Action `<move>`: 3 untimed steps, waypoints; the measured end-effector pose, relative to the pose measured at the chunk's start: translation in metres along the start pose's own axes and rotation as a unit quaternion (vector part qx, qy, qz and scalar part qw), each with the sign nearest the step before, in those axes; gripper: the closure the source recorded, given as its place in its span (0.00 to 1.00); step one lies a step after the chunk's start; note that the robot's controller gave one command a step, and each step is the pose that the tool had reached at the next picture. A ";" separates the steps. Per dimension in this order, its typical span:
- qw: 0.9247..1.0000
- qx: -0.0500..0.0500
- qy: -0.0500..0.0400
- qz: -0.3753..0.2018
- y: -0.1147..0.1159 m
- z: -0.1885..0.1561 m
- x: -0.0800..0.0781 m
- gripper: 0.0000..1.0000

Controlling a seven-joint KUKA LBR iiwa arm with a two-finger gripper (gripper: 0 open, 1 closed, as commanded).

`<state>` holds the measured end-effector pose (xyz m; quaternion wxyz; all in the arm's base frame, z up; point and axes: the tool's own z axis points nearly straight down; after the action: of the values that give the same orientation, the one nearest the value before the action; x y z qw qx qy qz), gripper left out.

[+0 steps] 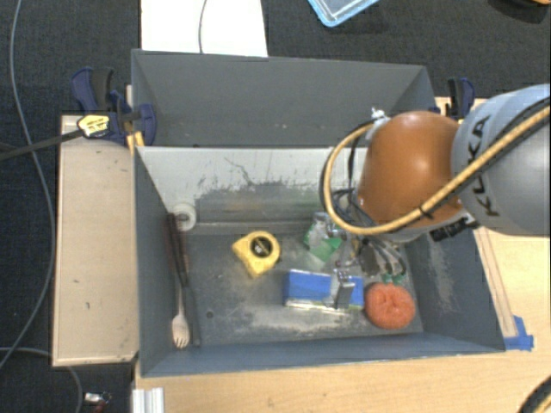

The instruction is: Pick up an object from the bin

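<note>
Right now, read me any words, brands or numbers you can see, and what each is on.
"KUKA": on the grey robot arm, its letters running sideways.
Yellow tape measure: a dark mark on top, too blurred to read.
Nothing else in the bin is readable.

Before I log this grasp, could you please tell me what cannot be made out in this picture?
Green thing: camera view, partly hidden by the arm and its cables.
Blue box: camera view, right end covered by the gripper.
Red round thing: camera view, too small to tell its kind.
</note>
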<state>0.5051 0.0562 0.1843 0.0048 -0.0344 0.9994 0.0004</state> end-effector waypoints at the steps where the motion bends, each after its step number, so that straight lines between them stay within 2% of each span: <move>1: 1.000 0.000 0.004 0.009 -0.001 0.039 0.001 0.00; 2: 0.993 -0.001 -0.001 0.121 0.039 0.109 -0.027 0.00; 3: 0.998 0.001 -0.002 0.064 -0.017 0.114 -0.013 1.00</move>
<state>0.5202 0.0399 0.0708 0.0065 0.0293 0.9995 0.0001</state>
